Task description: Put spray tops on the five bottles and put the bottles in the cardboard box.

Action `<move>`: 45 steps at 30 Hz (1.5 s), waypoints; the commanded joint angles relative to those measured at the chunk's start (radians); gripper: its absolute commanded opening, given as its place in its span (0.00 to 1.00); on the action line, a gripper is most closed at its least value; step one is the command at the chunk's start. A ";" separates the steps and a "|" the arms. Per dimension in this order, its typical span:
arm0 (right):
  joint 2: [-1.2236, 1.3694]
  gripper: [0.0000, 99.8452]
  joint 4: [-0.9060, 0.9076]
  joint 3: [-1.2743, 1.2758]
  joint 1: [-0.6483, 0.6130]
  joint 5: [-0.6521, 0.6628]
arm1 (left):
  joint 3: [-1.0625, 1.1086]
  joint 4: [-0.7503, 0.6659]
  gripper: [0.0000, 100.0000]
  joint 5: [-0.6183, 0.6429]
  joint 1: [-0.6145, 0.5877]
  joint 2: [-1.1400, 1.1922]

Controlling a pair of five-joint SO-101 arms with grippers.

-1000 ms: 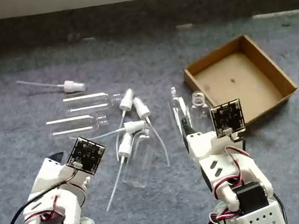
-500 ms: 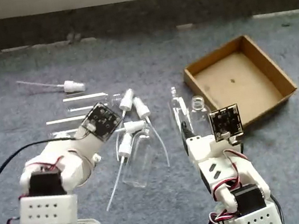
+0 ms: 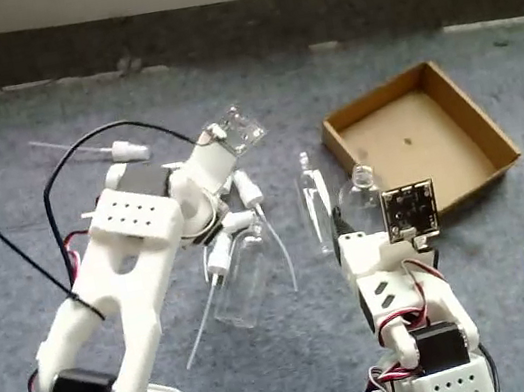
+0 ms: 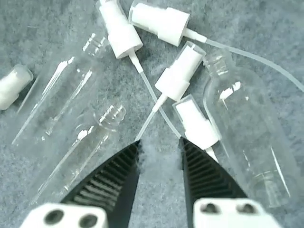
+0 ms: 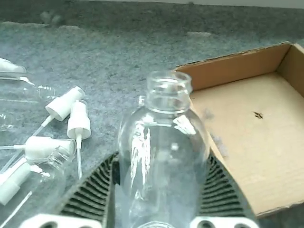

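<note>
My right gripper [image 5: 161,166] is shut on a clear round bottle [image 5: 161,142], held upright with its neck open, just left of the cardboard box [image 5: 247,142]. From above, that bottle [image 3: 359,194] stands beside the box [image 3: 377,99], with a second clear bottle [image 3: 313,197] close on its left. My left gripper [image 4: 159,145] hangs open, nothing between its fingers, right over a cluster of white spray tops [image 4: 178,73] with long tubes. A wide bottle [image 4: 247,128] and two slim bottles [image 4: 61,90] lie around them.
The left arm [image 3: 144,217] stretches over the lying slim bottles. One spray top [image 3: 127,151] lies apart at the far left. A wide bottle [image 3: 241,276] lies on the grey carpet near the middle. The box is open-topped, with bare cardboard inside.
The left arm has swung up from near its base and out over the spray tops. The right arm has stayed almost still with the bottle in its grip.
</note>
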 commanded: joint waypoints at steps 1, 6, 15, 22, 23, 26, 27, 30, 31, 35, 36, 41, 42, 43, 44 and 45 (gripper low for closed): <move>-0.019 0.10 -0.027 -0.004 0.016 0.000 | -0.205 0.008 0.10 0.026 0.053 0.160; -0.019 0.10 -0.024 -0.002 0.015 -0.002 | -0.403 0.008 0.11 0.077 0.050 0.363; -0.019 0.10 -0.024 -0.002 0.015 -0.002 | -0.835 0.149 0.11 0.123 0.044 0.677; -0.019 0.10 -0.024 -0.002 0.015 0.000 | -1.125 0.255 0.16 0.140 0.044 0.914; -0.019 0.10 -0.024 -0.002 0.015 0.000 | -1.162 0.269 0.16 0.140 0.039 0.946; -0.019 0.10 -0.024 -0.002 0.015 0.000 | -1.268 0.290 0.17 0.155 0.022 1.029; -0.019 0.10 -0.024 -0.002 0.013 0.000 | -1.303 0.292 0.17 0.176 0.012 1.052; -0.019 0.10 -0.024 -0.002 0.013 0.000 | -1.395 0.313 0.17 0.199 -0.013 1.112; -0.019 0.10 -0.024 -0.002 0.013 0.000 | -1.422 0.330 0.17 0.199 -0.015 1.129; -0.019 0.10 -0.024 -0.002 0.013 0.000 | -1.508 0.388 0.17 0.199 -0.016 1.190; -0.019 0.10 -0.024 -0.002 0.013 0.000 | -1.527 0.399 0.17 0.201 -0.016 1.202; -0.019 0.10 -0.024 -0.002 0.013 0.000 | -1.583 0.414 0.17 0.201 -0.033 1.260; -0.019 0.10 -0.024 -0.002 0.013 0.000 | -1.584 0.414 0.17 0.201 -0.038 1.271; -0.019 0.10 -0.024 -0.002 0.013 0.000 | -1.584 0.411 0.17 0.201 -0.041 1.280; -0.019 0.10 -0.024 -0.002 0.013 0.000 | -1.584 0.411 0.17 0.201 -0.050 1.283; -0.019 0.10 -0.024 -0.002 0.013 0.000 | -1.584 0.411 0.17 0.201 -0.059 1.287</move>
